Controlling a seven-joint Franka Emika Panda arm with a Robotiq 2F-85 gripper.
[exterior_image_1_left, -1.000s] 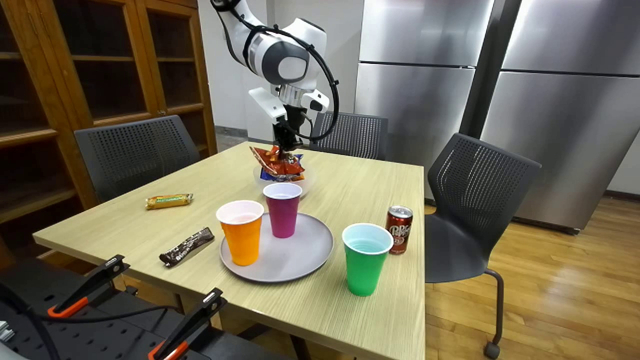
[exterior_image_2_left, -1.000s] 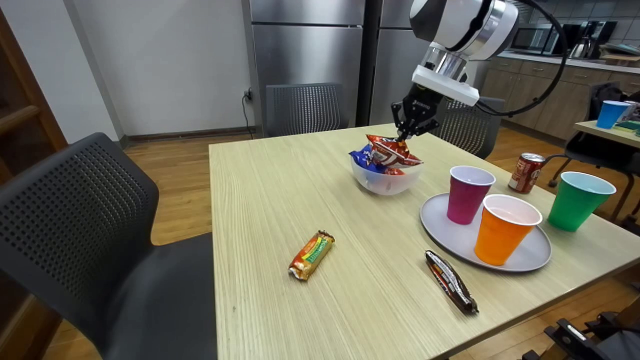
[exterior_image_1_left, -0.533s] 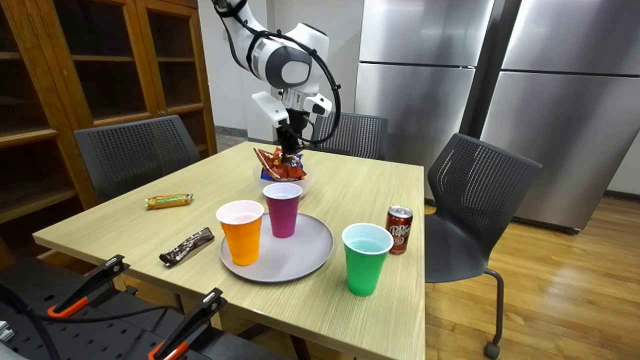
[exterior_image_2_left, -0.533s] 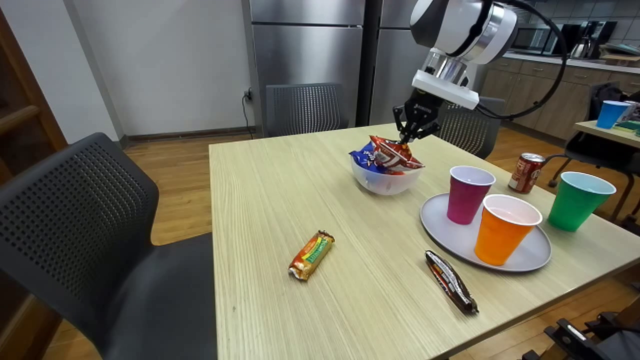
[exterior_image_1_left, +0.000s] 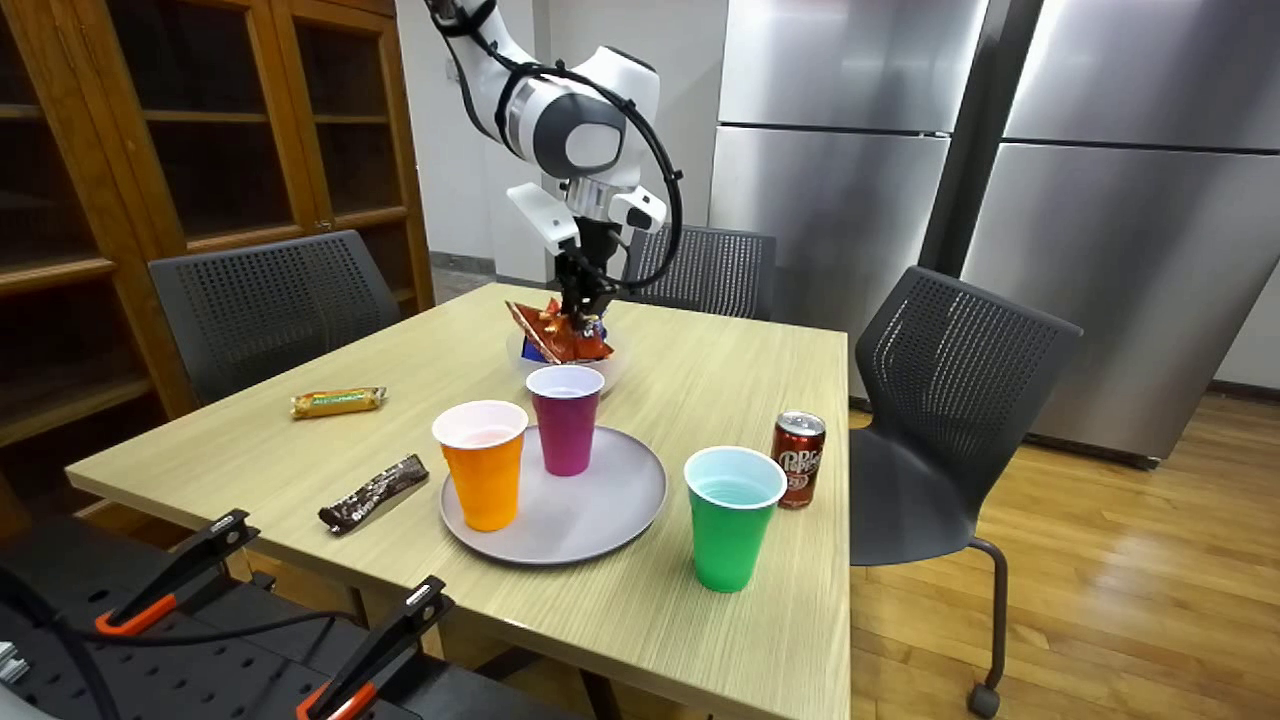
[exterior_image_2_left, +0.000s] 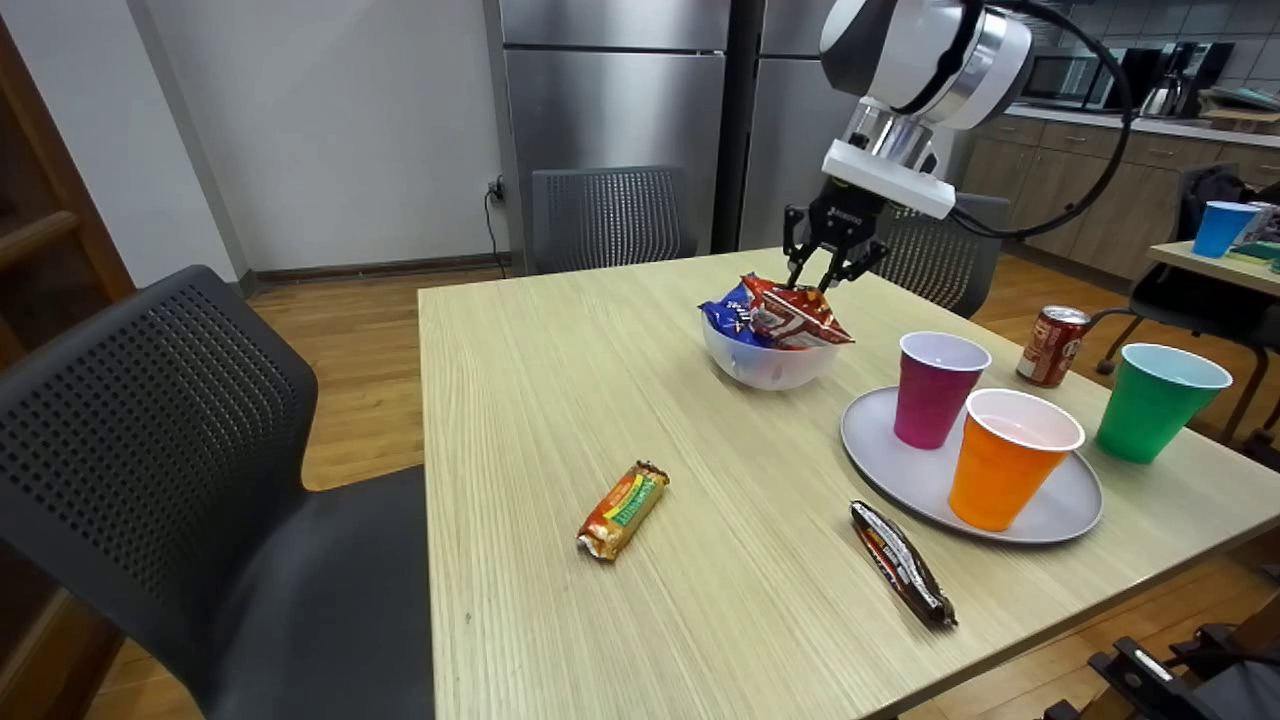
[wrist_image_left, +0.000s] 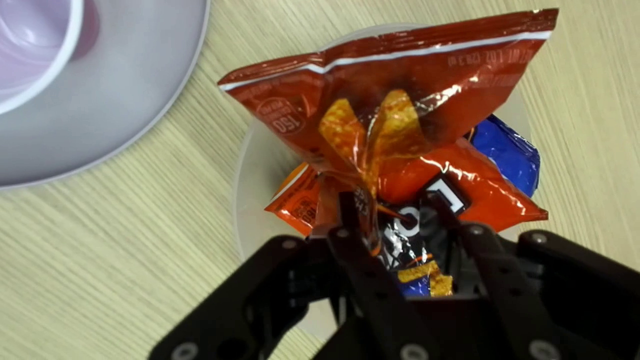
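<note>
1. In the wrist view we see the hand (wrist_image_left: 395, 210) reach up from the bottom of the frame, its fingers standing partway apart, with a clear gap between the tips.
2. We find the red chip bag (wrist_image_left: 400, 100) across the upper middle of that frame; its creased lower end comes down beside the finger on the left, and whether the two touch we cannot tell.
3. Beneath it, right of centre, we see an orange-red bag (wrist_image_left: 485, 195) and a blue bag (wrist_image_left: 505, 155).
4. In an exterior view we see these bags heaped in a translucent bowl (exterior_image_2_left: 765, 370) on the pale surface (exterior_image_2_left: 540, 400), right of the frame's middle, the fingertips at the red chip bag's top.
5. In an exterior view we see a gray plate (exterior_image_1_left: 600, 520) at lower centre carrying a purple cup (exterior_image_1_left: 567, 430) and an orange cup (exterior_image_1_left: 485, 475); right of it stand a green cup (exterior_image_1_left: 735, 530) and a soda can (exterior_image_1_left: 798, 460).
6. Left in that frame we see a gold-wrapped bar (exterior_image_1_left: 338, 402) and a dark-wrapped bar (exterior_image_1_left: 375, 494).
</note>
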